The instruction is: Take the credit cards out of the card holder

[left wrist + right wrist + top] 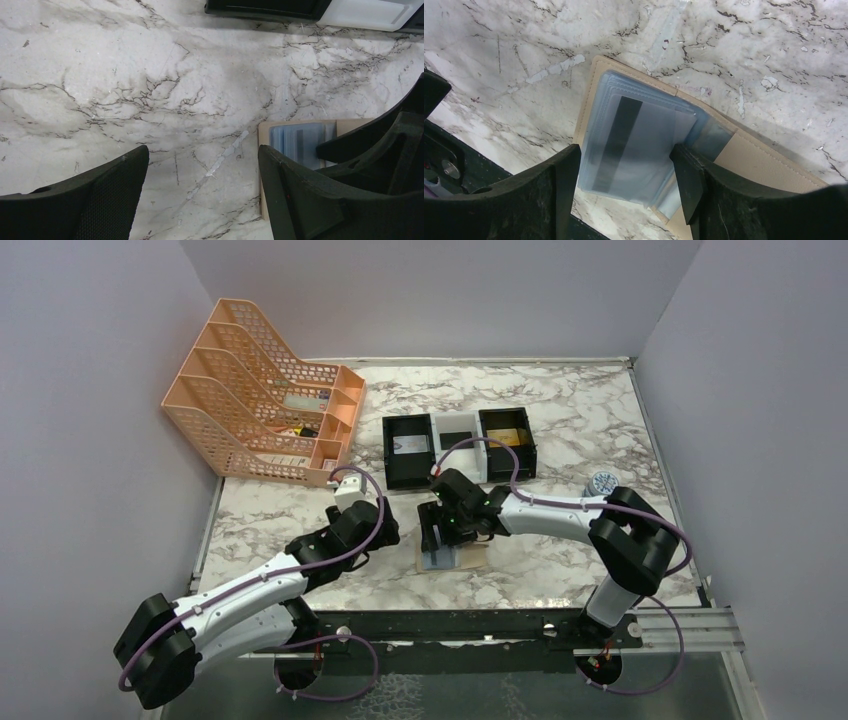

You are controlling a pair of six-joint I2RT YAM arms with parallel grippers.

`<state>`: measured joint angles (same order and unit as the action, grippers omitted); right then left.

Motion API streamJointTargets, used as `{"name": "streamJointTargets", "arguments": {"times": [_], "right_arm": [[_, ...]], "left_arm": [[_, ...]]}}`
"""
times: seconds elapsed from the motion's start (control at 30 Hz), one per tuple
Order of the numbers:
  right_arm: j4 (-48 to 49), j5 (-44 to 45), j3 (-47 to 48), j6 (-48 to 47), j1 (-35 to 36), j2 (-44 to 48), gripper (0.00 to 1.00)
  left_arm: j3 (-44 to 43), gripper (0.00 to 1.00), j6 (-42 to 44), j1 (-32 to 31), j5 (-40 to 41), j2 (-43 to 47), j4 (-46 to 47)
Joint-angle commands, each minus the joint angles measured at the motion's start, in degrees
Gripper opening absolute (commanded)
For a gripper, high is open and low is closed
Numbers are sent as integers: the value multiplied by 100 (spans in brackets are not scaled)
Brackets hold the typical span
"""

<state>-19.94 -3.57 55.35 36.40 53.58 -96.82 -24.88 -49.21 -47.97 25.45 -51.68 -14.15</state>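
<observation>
The card holder (764, 160) lies open on the marble, tan with a stack of grey-blue clear sleeves (644, 150). A credit card (616, 137) with a black stripe shows through the top sleeve. My right gripper (624, 175) is open just above it: one finger stands at the left edge of the sleeves and the other rests over their right part. From above, the card holder (458, 558) sits under that gripper (445, 532). My left gripper (202, 165) is open over bare marble, with the card holder (295, 140) just right of it.
Two black trays (390, 465) (528, 445) and a white tray (458, 455) stand in a row behind the card holder, with a card showing in each black one. An orange file rack (265, 405) fills the back left. A small round object (601, 481) lies at the right.
</observation>
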Motion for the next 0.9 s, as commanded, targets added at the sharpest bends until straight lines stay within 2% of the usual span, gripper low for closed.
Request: {"name": "streamJointTargets", "arguments": {"times": [0.0, 0.3, 0.6, 0.87], "right_arm": [[33, 132, -110, 10, 31, -358, 69], [417, -258, -295, 101, 29, -151, 69], [639, -346, -397, 206, 21, 10, 58], [817, -437, -540, 287, -29, 145, 57]], "left_arm": [[-5, 83, -4, 28, -138, -7, 187], [2, 83, -18, 24, -184, -13, 216], [-7, 83, 108, 20, -377, -48, 437], [56, 83, 270, 25, -773, -134, 809]]}}
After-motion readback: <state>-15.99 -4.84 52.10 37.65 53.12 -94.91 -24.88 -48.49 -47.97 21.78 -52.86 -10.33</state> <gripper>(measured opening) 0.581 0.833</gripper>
